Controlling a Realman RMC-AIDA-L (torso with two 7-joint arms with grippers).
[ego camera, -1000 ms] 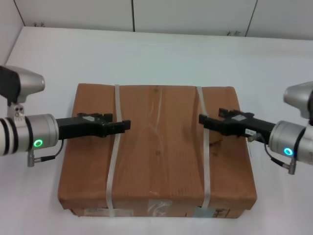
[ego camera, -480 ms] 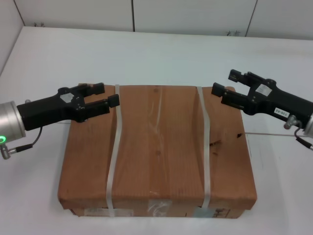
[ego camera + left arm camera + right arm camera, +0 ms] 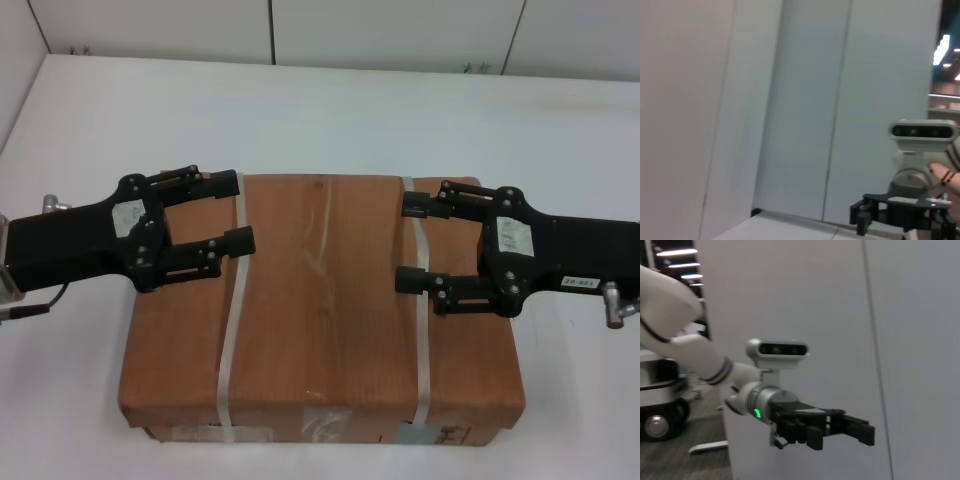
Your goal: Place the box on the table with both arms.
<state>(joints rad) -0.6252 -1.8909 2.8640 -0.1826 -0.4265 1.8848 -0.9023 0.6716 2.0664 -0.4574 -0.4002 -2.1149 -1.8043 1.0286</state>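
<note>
The brown cardboard box [image 3: 325,320] lies flat on the white table [image 3: 330,110], with two whitish straps [image 3: 232,330] across it and labels [image 3: 320,425] on its near side. My left gripper [image 3: 230,212] is open and empty, held above the box's far left part, over the left strap. My right gripper [image 3: 407,243] is open and empty above the far right part, over the right strap. Neither touches the box. The right wrist view shows the left gripper [image 3: 860,431] from the side. The left wrist view shows the right gripper [image 3: 860,219] at its edge.
White wall panels [image 3: 390,30] rise behind the table's far edge. Bare tabletop lies beyond the box and to both sides of it. The box's near side is close to the table's front edge.
Both arms have lifted off the box's top and drawn apart, then turned so that their spread fingers show. The box has not moved.
</note>
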